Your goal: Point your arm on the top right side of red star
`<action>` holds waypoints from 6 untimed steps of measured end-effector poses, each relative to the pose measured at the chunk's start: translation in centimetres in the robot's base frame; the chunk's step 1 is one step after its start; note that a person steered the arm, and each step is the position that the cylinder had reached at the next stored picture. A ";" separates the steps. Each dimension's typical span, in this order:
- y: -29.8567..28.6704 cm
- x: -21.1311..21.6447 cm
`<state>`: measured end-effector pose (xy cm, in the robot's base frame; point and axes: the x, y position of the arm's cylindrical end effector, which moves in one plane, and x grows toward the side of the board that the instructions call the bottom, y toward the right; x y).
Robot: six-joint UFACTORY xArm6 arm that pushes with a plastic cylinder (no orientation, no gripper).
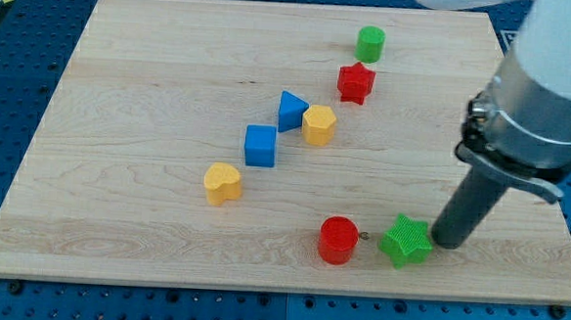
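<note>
The red star lies near the view's top right of the wooden board, just below a green cylinder. My tip rests on the board at the view's lower right, right next to the green star, on its right side. The tip is far below and to the right of the red star. The rod rises up and to the right into the arm's grey body.
A red cylinder sits left of the green star. A blue triangle, a yellow hexagon, a blue cube and a yellow heart run diagonally across the middle. The board's bottom edge is close to my tip.
</note>
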<state>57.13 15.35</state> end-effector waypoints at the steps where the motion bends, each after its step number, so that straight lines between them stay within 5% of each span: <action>1: -2.7 0.2; 3: -4.9 -0.6; 5: 8.9 -11.2; 6: 10.3 -17.1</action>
